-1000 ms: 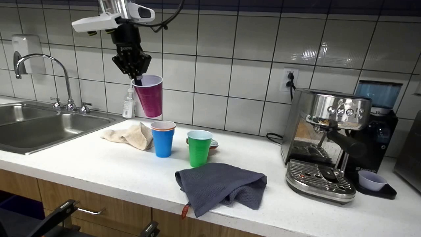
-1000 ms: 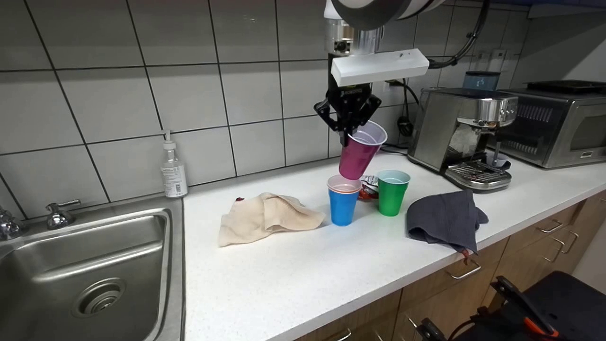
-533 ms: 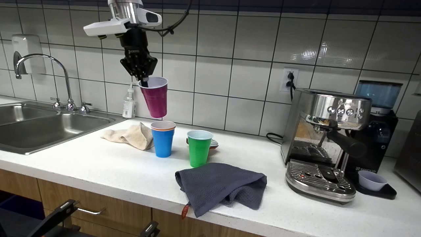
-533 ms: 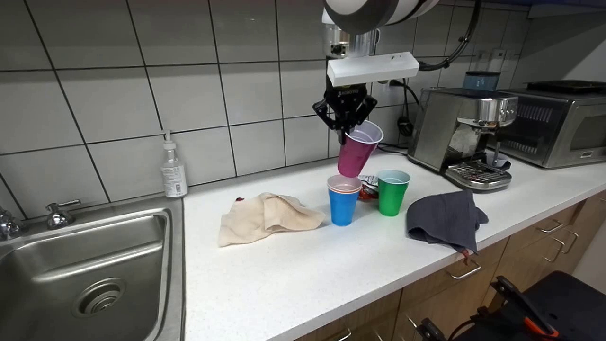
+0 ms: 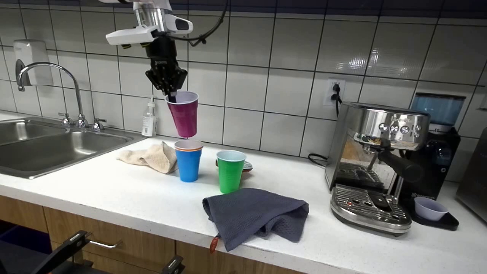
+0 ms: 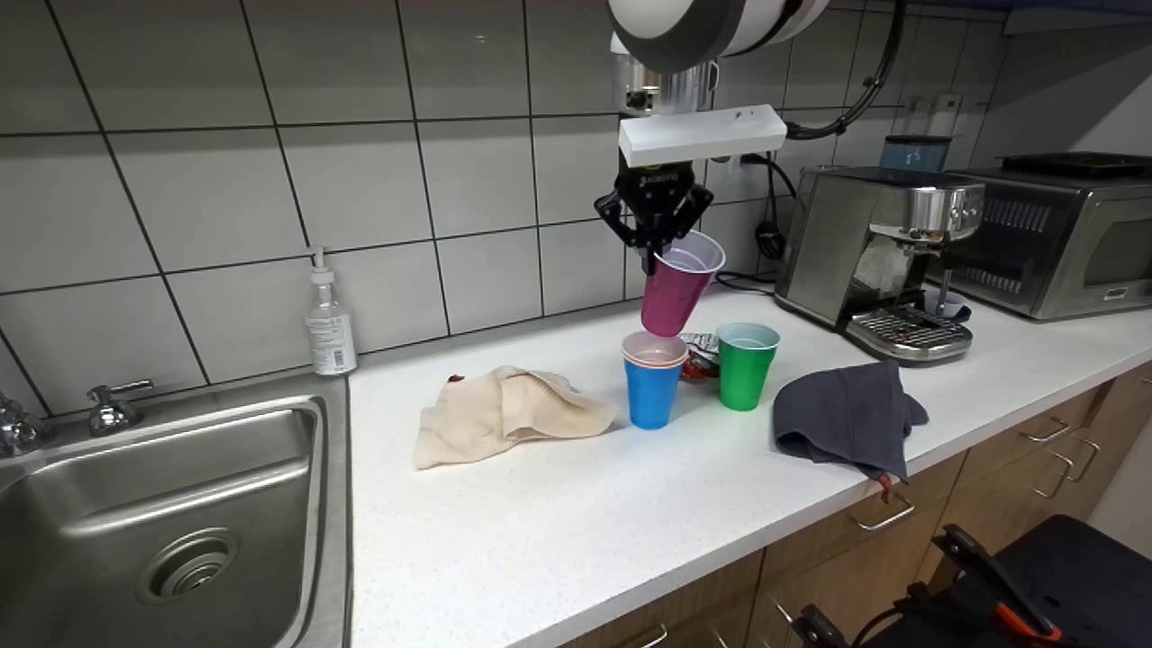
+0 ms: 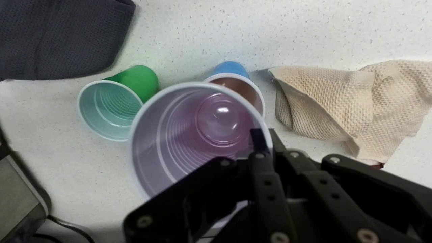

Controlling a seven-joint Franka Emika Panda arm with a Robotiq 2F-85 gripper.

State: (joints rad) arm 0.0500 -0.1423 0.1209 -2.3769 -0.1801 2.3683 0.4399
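Observation:
My gripper [image 5: 172, 97] is shut on the near wall of a magenta cup [image 5: 187, 118], one finger inside the rim and one outside. The cup hangs tilted in the air, its bottom just above a blue cup [image 5: 188, 165]. In the wrist view the fingertips [image 7: 267, 140] pinch the white rim, and the magenta cup [image 7: 182, 135] looks empty. It partly covers the blue cup [image 7: 231, 68]. The blue cup stands upright on the counter, with an orange and a white rim at its top. A green cup [image 5: 231, 175] stands upright beside it.
A beige cloth [image 6: 504, 414] lies beside the blue cup, and a dark grey cloth [image 5: 258, 213] lies near the counter edge. A red packet [image 6: 698, 360] is behind the cups. A sink [image 6: 328, 504], soap bottle [image 6: 330, 328], espresso machine [image 5: 380, 129] and microwave [image 6: 1062, 243] stand around.
The gripper and the held magenta cup have moved a little sideways and slightly down, to over the blue cup. The cups and cloths on the counter have not moved.

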